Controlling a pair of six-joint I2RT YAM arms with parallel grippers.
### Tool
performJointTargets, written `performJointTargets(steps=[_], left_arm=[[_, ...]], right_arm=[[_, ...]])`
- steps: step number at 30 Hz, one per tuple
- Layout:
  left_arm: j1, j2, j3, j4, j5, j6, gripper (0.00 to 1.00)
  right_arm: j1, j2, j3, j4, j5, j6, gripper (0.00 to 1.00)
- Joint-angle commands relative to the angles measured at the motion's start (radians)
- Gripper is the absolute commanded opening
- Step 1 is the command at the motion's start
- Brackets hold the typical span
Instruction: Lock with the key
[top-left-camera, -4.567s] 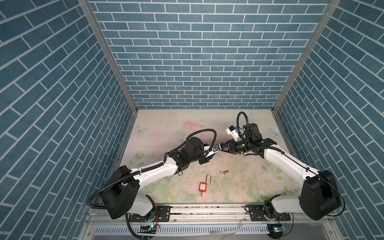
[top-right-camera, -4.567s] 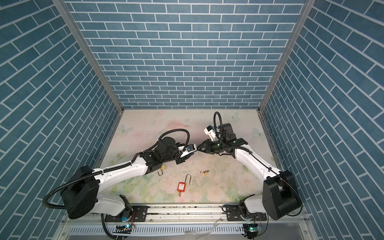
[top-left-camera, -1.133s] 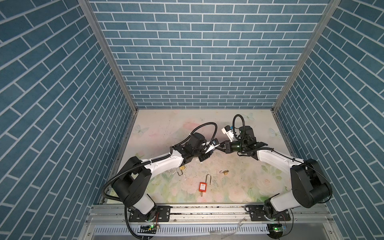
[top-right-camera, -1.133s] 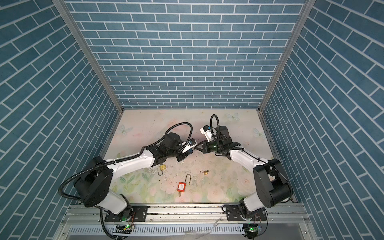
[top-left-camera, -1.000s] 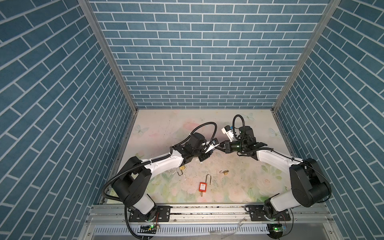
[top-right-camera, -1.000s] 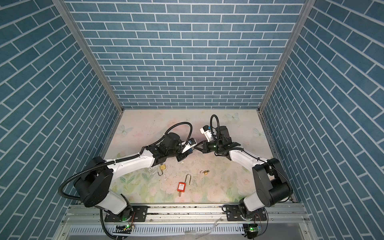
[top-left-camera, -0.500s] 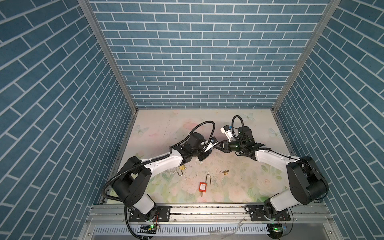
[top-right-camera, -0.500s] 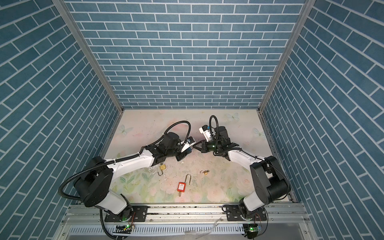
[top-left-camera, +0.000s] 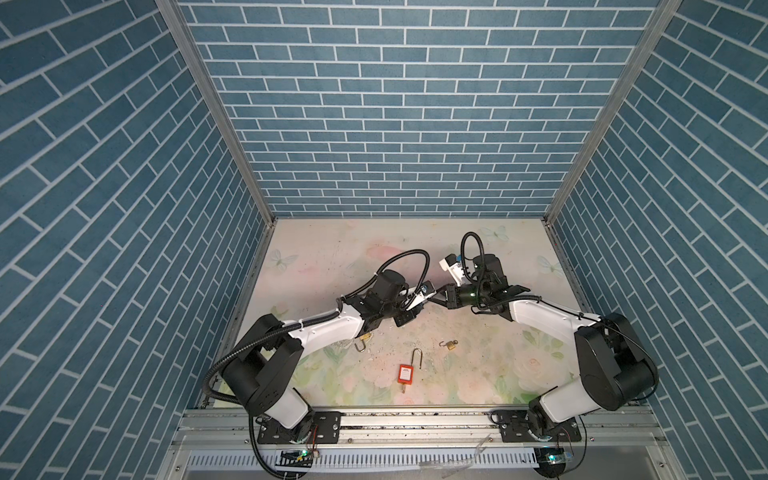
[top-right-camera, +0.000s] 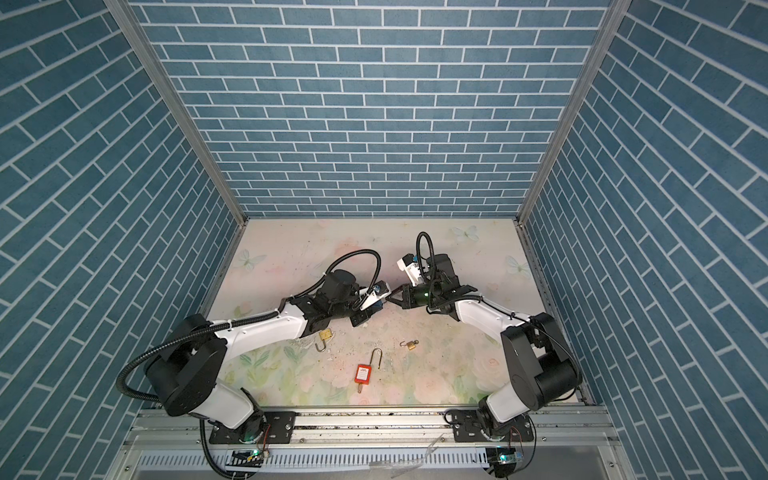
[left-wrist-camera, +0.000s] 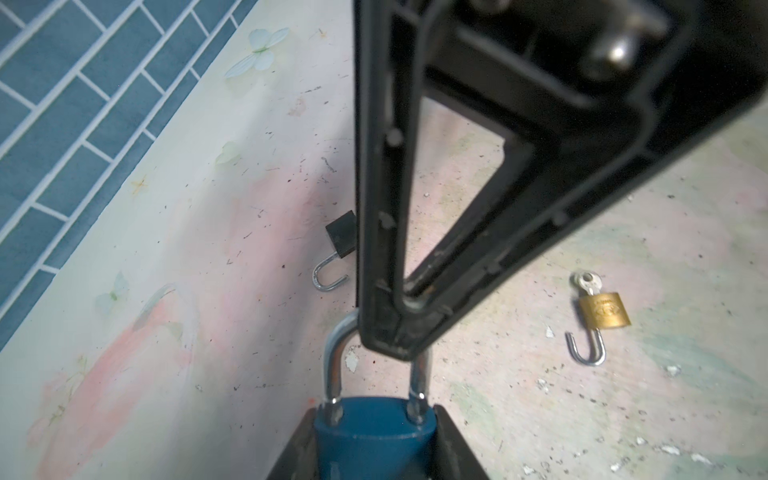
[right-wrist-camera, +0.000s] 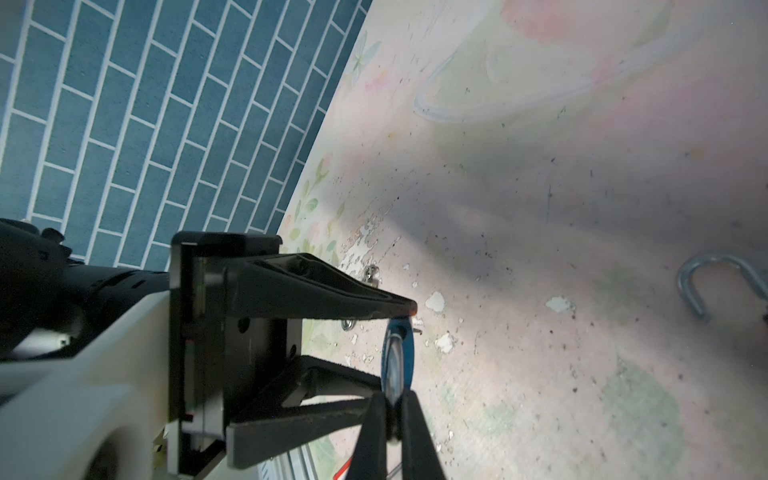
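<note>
A blue padlock (left-wrist-camera: 374, 440) sits between the fingers of my left gripper (left-wrist-camera: 374, 415), which is shut on its body. Both legs of its silver shackle (left-wrist-camera: 336, 365) enter the body. My right gripper (left-wrist-camera: 395, 345) is shut on the top of that shackle. In the right wrist view the padlock (right-wrist-camera: 399, 353) shows edge-on in the left gripper (right-wrist-camera: 395, 345), and the right gripper (right-wrist-camera: 392, 401) pinches it. In both top views the left gripper (top-left-camera: 424, 297) and right gripper (top-left-camera: 440, 296) meet tip to tip above mid-table. The blue padlock's key is hidden.
On the table lie a black padlock (left-wrist-camera: 343, 237) with its shackle open, a brass padlock (left-wrist-camera: 604, 309) with a key in it, a red padlock (top-left-camera: 406, 372) near the front, and a small brass padlock (top-left-camera: 451, 345). Blue brick walls enclose the table.
Both arms have moved down a little, now joined at the padlock. My right gripper has closed further; my left grip has not changed.
</note>
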Motion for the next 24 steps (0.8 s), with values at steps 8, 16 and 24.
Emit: performJointTargets(steps=[8,16,24], left_arm=[[-0.046,-0.117,0.02,0.022,0.196,0.298,0.0],[-0.053,-0.119,-0.004,-0.034,0.178,0.353,0.0],[-0.054,-0.121,-0.026,-0.034,0.184,0.333,0.0]], right_arm=[[0.035,-0.044,-0.003,-0.212,-0.03,-0.057,0.0],[0.035,-0.076,-0.003,-0.21,-0.02,-0.045,0.06],[0.033,-0.099,0.002,-0.213,-0.01,-0.038,0.24]])
